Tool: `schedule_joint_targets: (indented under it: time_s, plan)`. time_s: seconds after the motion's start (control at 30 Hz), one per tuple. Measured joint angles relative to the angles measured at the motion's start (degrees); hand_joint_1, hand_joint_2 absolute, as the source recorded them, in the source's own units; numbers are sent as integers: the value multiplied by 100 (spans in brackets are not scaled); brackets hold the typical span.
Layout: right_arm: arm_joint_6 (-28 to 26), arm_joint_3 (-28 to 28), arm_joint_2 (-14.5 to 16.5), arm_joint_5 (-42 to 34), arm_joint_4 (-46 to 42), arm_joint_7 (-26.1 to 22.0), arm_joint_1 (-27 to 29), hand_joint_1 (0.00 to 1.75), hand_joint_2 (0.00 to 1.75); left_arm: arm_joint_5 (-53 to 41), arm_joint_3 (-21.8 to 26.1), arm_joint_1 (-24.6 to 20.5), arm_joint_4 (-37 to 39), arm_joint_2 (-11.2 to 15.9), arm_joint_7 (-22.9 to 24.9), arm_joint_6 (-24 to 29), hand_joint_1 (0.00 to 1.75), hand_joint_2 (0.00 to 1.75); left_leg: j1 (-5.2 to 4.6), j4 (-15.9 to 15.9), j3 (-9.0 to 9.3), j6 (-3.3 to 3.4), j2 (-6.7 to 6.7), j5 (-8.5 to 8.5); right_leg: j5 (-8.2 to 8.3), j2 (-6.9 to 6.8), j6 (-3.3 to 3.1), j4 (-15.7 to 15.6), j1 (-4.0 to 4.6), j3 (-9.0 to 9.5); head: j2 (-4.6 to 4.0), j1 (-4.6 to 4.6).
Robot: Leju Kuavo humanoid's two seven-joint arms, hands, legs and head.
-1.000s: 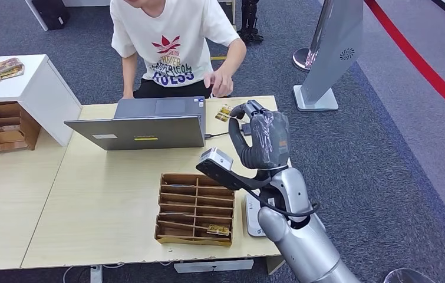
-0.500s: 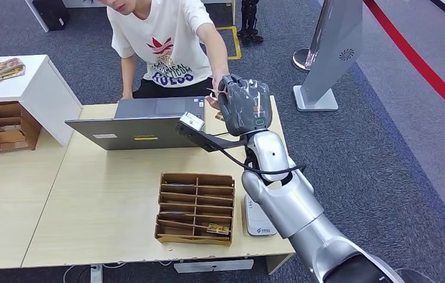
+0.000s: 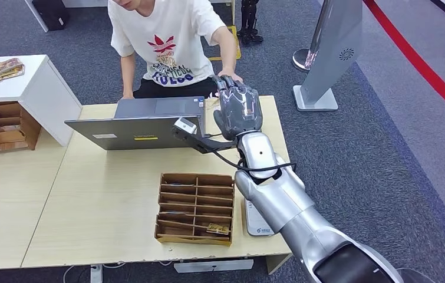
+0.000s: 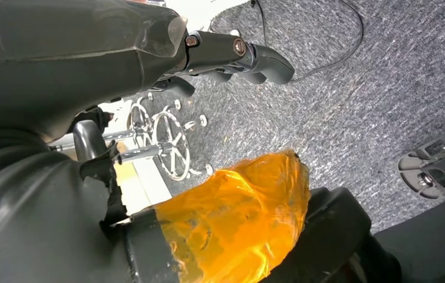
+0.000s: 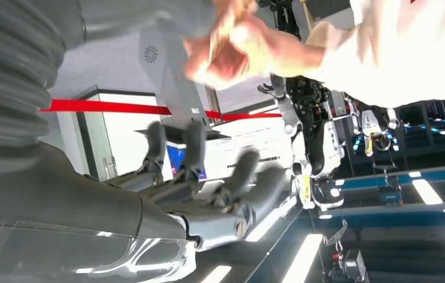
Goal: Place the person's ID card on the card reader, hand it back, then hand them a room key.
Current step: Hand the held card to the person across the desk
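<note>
The wooden table [image 3: 108, 194] stands on grey carpet [image 3: 385, 147]. At its far edge beyond the laptop [image 3: 143, 127], the right hand [image 3: 237, 109], fingers spread, meets the person's hand [image 5: 231, 50] pinching the ID card [image 5: 223, 26]. Card reader [image 3: 258, 221] sits nearside.

Person's hand [image 5: 231, 50] motion-blurred, what it holds unclear; card reader [image 3: 257, 221] partly hidden behind right arm.

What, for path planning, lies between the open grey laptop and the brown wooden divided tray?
Bare pale tabletop, in the head view; nothing rests between laptop and tray.
</note>
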Motion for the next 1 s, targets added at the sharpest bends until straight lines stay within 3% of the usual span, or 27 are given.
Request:
schedule_joint_targets:
  time_s: [0.5, 0.63, 0.73, 0.83, 0.93, 1.0]
  plan:
    - [63, 19, 24, 12, 190, 1, -22, 0, 175, 19, 0, 1, 0, -11, 0, 2, 0, 0, 0, 0, 0, 0, 0, 0, 0, 0, 0, 0, 0, 0, 0, -1]
    - [242, 25, 60, -99, 235, -112, -10, 0, 0, 95, 2, 4, 0, -12, -1, 9, 0, 0, 0, 0, 0, 0, 1, 0, 0, 1, 0, 0, 0, 0, 0, 0]
    - [447, 23, 118, -624, 141, -478, 107, 0, 0, 185, 2, 13, 0, -12, -9, 28, 0, 0, 1, 0, 0, 0, 1, 0, 0, 1, 0, 0, 0, -1, 0, 0]
    - [814, 22, 188, -1673, -324, -1036, 473, 0, 0, 333, 4, 42, 0, -10, -43, 84, 0, 0, 2, -1, 0, -1, 0, -2, -2, 0, 0, 0, 1, -2, 0, -2]
    - [1442, 37, 209, -3745, -1373, -1917, 1278, 0, 0, 609, 49, 138, 0, -8, -155, 244, 0, 0, 3, -1, 0, -2, -2, -11, -12, 0, 0, -2, 1, -4, 0, -1]
    - [1527, 135, 105, -5052, -2295, -2160, 1964, 0, 0, 769, 113, 248, 0, -4, -267, 360, 0, 0, 2, -1, -2, 2, -6, -20, -22, -3, 3, -5, 1, -4, 0, -2]
